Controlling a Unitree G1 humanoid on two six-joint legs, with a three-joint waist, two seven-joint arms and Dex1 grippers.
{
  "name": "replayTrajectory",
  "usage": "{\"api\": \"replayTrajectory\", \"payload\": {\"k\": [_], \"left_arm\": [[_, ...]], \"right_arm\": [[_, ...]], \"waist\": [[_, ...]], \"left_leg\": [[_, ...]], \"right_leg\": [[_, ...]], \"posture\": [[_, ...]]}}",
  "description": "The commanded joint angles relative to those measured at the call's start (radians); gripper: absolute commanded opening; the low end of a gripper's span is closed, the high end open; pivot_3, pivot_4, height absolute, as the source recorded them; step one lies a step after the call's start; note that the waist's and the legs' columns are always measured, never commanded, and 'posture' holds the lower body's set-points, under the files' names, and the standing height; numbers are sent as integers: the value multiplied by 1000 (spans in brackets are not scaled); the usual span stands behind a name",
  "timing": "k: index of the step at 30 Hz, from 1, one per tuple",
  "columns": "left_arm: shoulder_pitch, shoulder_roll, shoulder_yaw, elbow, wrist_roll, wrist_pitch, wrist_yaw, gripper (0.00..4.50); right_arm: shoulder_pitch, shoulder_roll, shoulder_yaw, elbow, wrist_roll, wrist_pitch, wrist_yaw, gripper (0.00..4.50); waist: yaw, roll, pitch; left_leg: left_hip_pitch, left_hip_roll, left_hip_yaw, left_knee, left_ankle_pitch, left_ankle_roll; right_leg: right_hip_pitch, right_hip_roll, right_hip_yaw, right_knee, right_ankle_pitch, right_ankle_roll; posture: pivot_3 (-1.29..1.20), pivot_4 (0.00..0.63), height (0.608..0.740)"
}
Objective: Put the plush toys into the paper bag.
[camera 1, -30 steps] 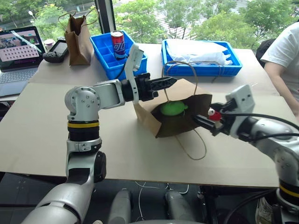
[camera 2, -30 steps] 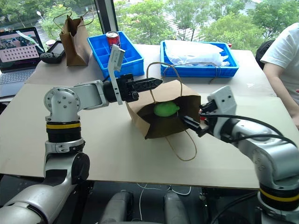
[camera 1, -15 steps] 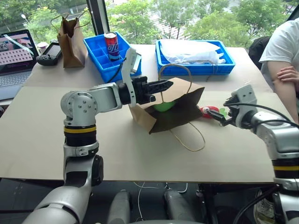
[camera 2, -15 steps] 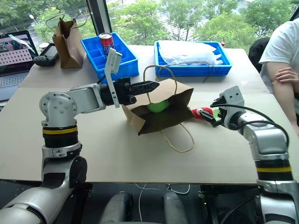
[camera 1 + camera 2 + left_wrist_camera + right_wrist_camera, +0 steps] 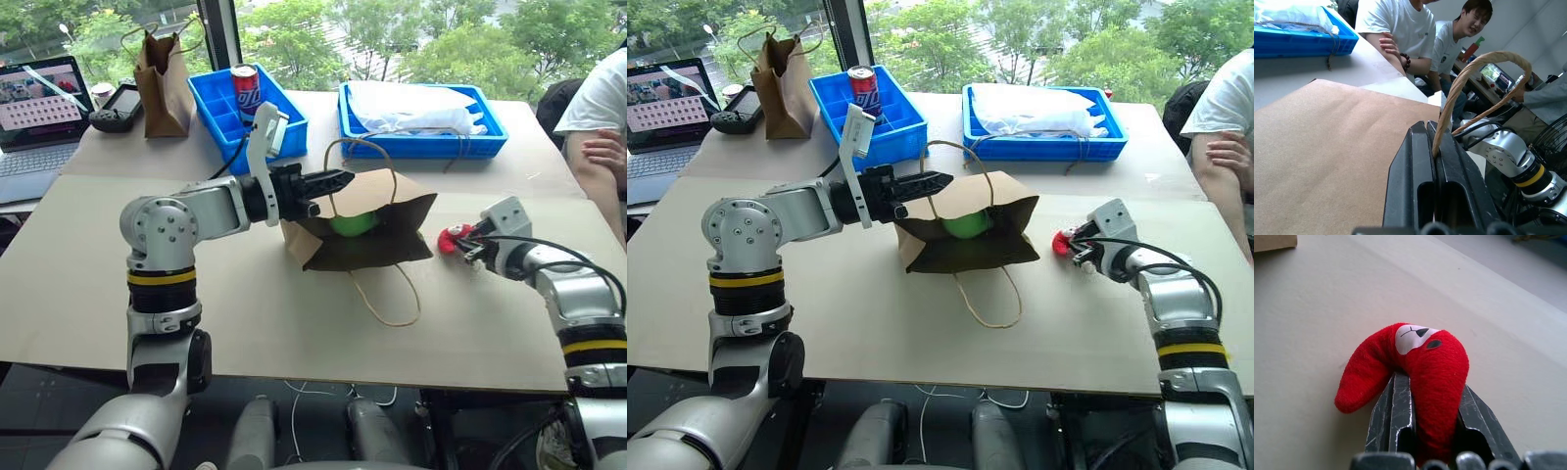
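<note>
Head views: The paper bag (image 5: 377,230) is seen lying on its side on the pale tabletop (image 5: 245,323). It is of light-brown kraft paper with creased walls and twisted paper rope loop handles; one loop lies flat on the tabletop, the other is raised. The left hand (image 5: 333,180) is clamped together on the raised handle at the bag's mouth. The green plush toy (image 5: 353,224), rounded and soft, is seen inside the bag. The red plush toy (image 5: 453,238) is located on the tabletop to the right of the bag, apart from it, and is gripped by the right hand (image 5: 468,245). At the far edge, a narrower, darker brown bag (image 5: 165,83) stands upright. A blue plastic divided bin (image 5: 220,108) holds a red can (image 5: 246,94). A second blue bin (image 5: 421,142) holds crumpled clear plastic (image 5: 411,108).

Left wrist view: The two black fingers (image 5: 1413,181) are pressed together with the twisted rope handle (image 5: 1474,83) pinched between them. A flat kraft paper panel is shown beside them. Seated persons in white shirts are visible beyond.

Right wrist view: The red toy, a curved fleecy chili shape with a white eye patch, is clamped between the black ribbed fingers (image 5: 1393,418) just above the smooth tabletop.
</note>
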Motion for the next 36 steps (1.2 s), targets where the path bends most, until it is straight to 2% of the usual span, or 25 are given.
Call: {"api": "replayTrajectory", "payload": {"k": [1, 5, 9, 12, 18, 23, 26, 28, 30, 32, 36], "left_arm": [[-21, -9, -8, -1, -5, -29, -19, 0], [-33, -39, -25, 16, -2, -44, -25, 0], [-38, -49, -36, 28, 0, -53, -33, 0], [-47, -55, -41, 38, 2, -58, -38, 0], [-51, -68, -44, 35, -5, -53, -29, 0], [-53, -68, -31, 25, -14, -46, -15, 0], [-51, -64, -25, 17, -21, -40, -8, 0], [-50, -60, -21, 15, -23, -38, -3, 0], [-49, -58, -19, 14, -26, -39, 1, 0], [-48, -57, -18, 13, -28, -40, 4, 0], [-44, -56, -15, 7, -35, -39, 12, 0]], "right_arm": [[46, -106, -127, -286, 76, 163, 55, 98], [122, -243, -283, -540, 234, 401, 167, 95], [81, -223, -309, -723, 401, 586, 154, 93], [-13, -123, -230, -814, 461, 662, 62, 92], [-131, 70, -13, -836, 424, 698, -102, 92], [-168, 147, 110, -770, 344, 612, -162, 92], [-176, 199, 186, -703, 261, 498, -192, 92], [-176, 216, 228, -658, 203, 424, -199, 1092], [-182, 239, 246, -626, 175, 368, -194, 1620], [-184, 240, 275, -602, 141, 328, -181, 2429], [-161, 221, 274, -615, 112, 309, -159, 3714]], "waist": [[-4, 0, 0], [-2, 2, 0], [-10, 1, 1], [-17, 1, 1], [-18, 1, 1], [-7, 1, 1], [-8, 1, 1], [-10, 1, 1], [-11, 1, 1], [-11, 1, 1], [-11, 1, 1]], "left_leg": [[0, 0, 0, 0, 0, 0], [1, 1, -1, 0, 0, 0], [2, 1, -1, 0, 0, 0], [2, 1, -1, 0, 0, 0], [0, 1, -1, 0, 0, 0], [-1, 0, -2, 0, 0, 0], [-1, 0, -1, 0, 0, 0], [-1, 1, -1, 0, 0, 0], [-1, 1, -1, 0, 0, 0], [-1, 1, -1, 0, 0, -1], [-1, 1, -1, 0, 0, -1]], "right_leg": [[0, 0, 0, 0, 0, 0], [1, 1, 0, 0, 0, 0], [2, 2, 0, 0, 0, 0], [2, 2, 0, 0, 0, 0], [1, 1, 0, 0, 0, 0], [0, 0, -1, -1, 0, 0], [0, 1, -1, -1, 0, 0], [0, 1, -1, -1, 0, 0], [0, 1, -1, -1, 0, 0], [-1, 1, -1, -1, 0, 0], [0, 1, -1, -1, 0, 0]], "posture": [[0, 150, 698], [0, 150, 698], [0, 150, 698], [0, 150, 698], [0, 150, 698], [0, 150, 698], [0, 150, 698], [0, 150, 698], [0, 150, 698], [0, 150, 698], [0, 150, 698]]}}
